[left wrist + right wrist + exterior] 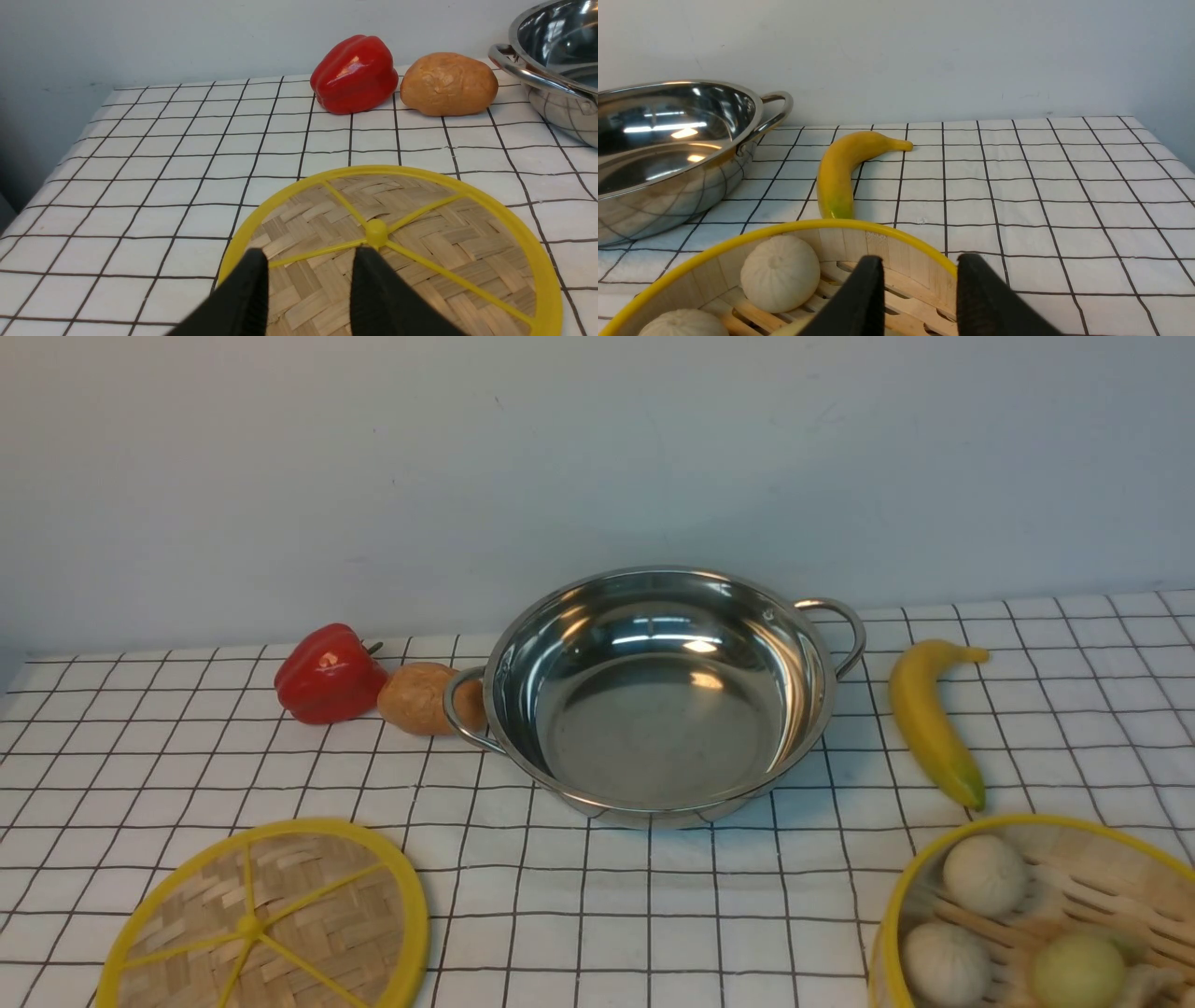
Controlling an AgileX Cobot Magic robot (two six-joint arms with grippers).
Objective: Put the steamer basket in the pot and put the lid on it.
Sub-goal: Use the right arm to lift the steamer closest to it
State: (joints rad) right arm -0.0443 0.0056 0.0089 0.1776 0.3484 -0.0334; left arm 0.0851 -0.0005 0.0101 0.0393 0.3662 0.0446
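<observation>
The empty steel pot (pixel 653 728) stands mid-table; the left wrist view catches its handle side (pixel 556 46) and the right wrist view its near wall (pixel 668 140). The lid (pixel 271 924) lies flat at the front left. My left gripper (pixel 310 254) points forward, part open, well above the table and short of the lid's centre knob. At the front right sits the steamer basket (pixel 1036 819), holding two round white buns and a pale green round item. My right gripper (pixel 921 257) points forward, part open, high and short of the basket's far wall (pixel 896 252). Neither gripper shows in the front view.
A red pepper (pixel 329 674) and a brown potato (pixel 420 698) lie against the pot's left handle. A banana (pixel 929 719) lies right of the pot, just behind the basket. The wall rises close behind, and the checked cloth ends at the table's left edge (pixel 70 149).
</observation>
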